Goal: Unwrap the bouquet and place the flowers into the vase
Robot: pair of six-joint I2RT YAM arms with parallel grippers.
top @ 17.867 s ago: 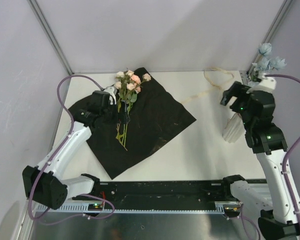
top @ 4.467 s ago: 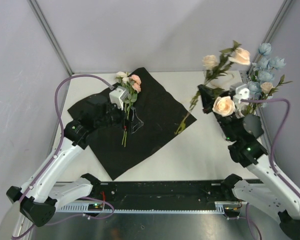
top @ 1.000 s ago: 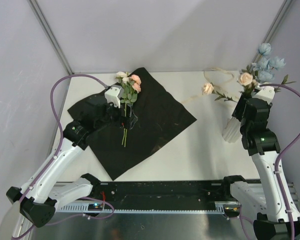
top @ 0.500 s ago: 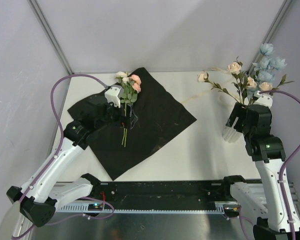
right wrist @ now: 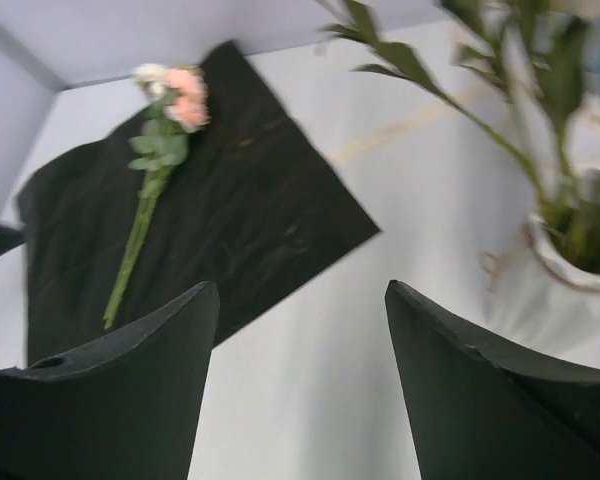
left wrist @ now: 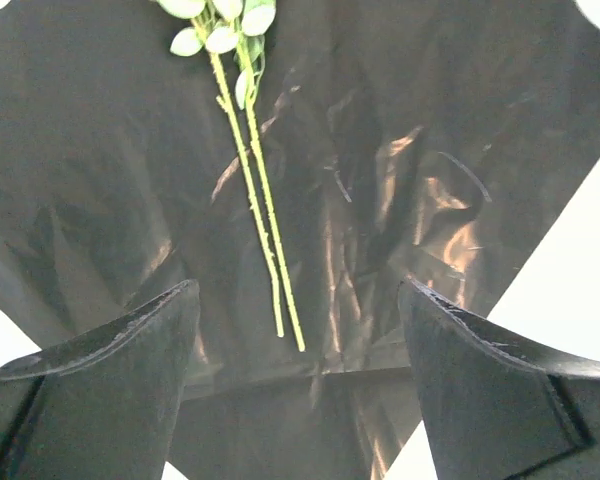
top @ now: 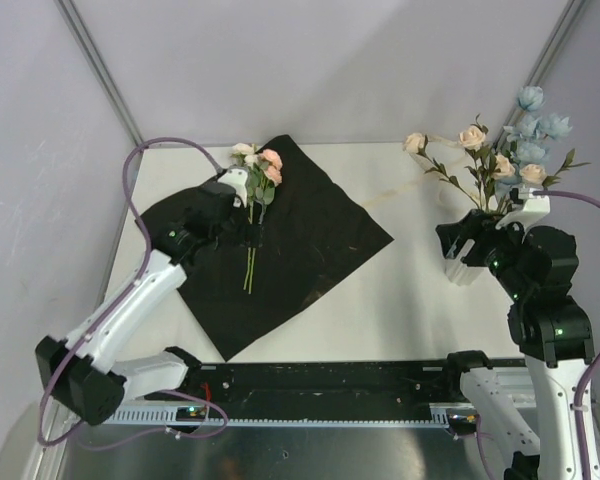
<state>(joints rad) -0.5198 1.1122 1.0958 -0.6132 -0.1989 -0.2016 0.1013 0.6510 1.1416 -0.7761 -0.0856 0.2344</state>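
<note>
Vase [right wrist: 560, 310], cream, at the table's far right: holds blue, peach and cream blooms [top: 525, 130] on green stems. Further flowers [top: 252, 190], pink and cream, lie on a flattened black sheet [top: 310, 250]. Left gripper [left wrist: 295, 300] spread wide above their stems. Right gripper [right wrist: 300, 295] spread, empty, just beside the vase.

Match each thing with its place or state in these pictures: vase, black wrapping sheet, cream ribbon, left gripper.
Things:
1. vase
2. black wrapping sheet
3. cream ribbon
4. left gripper

Places or states:
a. open above two green stems
b. spread flat on the table
c. holds blue and peach blooms
d. lying loose between sheet and vase

Pairs: 1-c, 2-b, 3-d, 4-a
</note>
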